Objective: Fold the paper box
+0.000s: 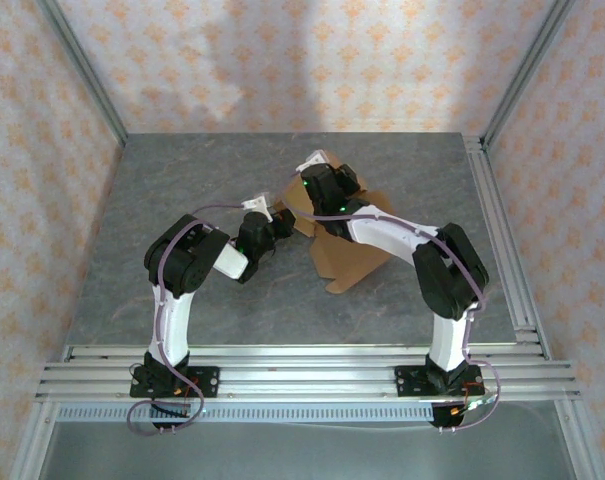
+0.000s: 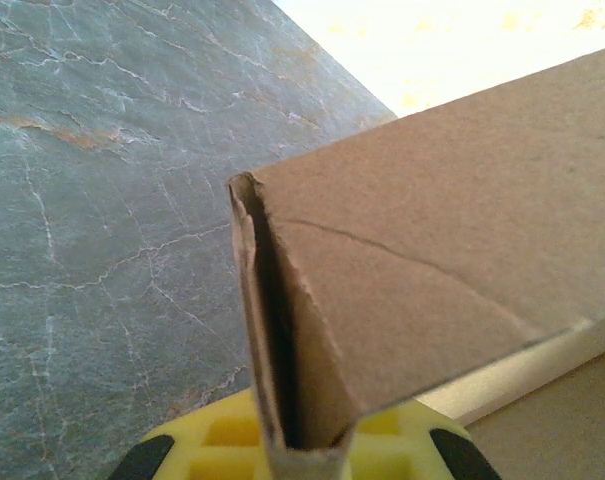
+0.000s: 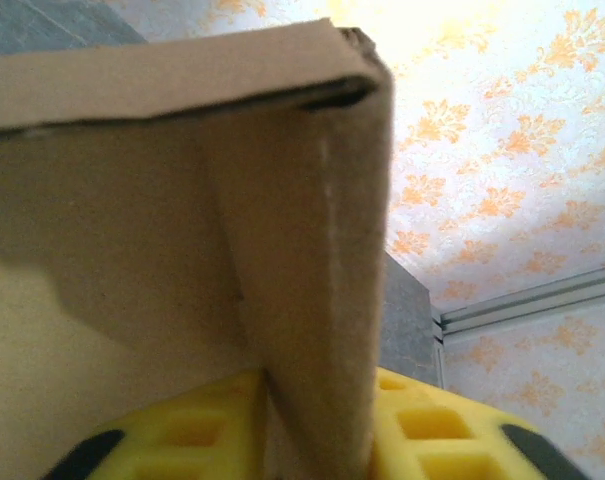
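The half-folded paper box sits on the worktop, right of centre. The left gripper pinches a doubled cardboard wall at the box's 9 o'clock edge. The right gripper is closing on an upright wall near the box's 11 o'clock corner.

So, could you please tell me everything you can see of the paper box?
The paper box is plain tan-brown cardboard, partly folded, lying on the grey table right of centre. Its near panel lies flat while walls stand up. The left gripper pinches a doubled wall at one corner; the right gripper is closing on another upright flap. A crease crosses one panel.
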Robot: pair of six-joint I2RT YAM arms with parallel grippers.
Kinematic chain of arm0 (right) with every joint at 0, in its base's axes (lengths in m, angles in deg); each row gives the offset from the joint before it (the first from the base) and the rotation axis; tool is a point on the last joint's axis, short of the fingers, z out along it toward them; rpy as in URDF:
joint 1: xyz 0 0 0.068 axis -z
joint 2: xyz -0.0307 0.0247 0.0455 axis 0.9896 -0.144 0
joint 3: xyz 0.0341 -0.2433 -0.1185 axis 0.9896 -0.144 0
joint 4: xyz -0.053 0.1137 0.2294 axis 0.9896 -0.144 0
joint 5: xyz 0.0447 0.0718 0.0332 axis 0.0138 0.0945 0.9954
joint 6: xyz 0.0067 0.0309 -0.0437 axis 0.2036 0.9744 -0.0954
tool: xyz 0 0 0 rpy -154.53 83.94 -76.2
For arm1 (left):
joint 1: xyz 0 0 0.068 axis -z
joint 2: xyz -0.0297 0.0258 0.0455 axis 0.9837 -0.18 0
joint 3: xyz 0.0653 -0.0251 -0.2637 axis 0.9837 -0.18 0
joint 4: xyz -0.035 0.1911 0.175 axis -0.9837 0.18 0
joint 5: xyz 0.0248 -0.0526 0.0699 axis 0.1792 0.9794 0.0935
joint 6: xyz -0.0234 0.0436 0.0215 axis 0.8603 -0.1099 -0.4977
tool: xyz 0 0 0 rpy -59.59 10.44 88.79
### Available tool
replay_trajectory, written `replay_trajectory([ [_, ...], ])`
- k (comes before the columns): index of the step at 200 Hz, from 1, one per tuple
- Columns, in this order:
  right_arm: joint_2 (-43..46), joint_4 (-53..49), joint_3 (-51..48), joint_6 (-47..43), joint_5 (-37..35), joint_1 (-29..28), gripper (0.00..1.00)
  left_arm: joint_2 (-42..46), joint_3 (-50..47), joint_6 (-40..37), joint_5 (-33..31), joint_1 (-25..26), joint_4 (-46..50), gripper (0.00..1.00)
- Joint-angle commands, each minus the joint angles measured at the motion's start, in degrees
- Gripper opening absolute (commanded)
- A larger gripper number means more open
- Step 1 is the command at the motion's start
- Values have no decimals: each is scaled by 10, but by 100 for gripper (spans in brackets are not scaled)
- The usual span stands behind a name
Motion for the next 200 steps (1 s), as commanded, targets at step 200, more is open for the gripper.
replay_trajectory([
  [200,-59,150,-38,-90,-106,-17,9,9,-10,-23,14,9,48,0],
])
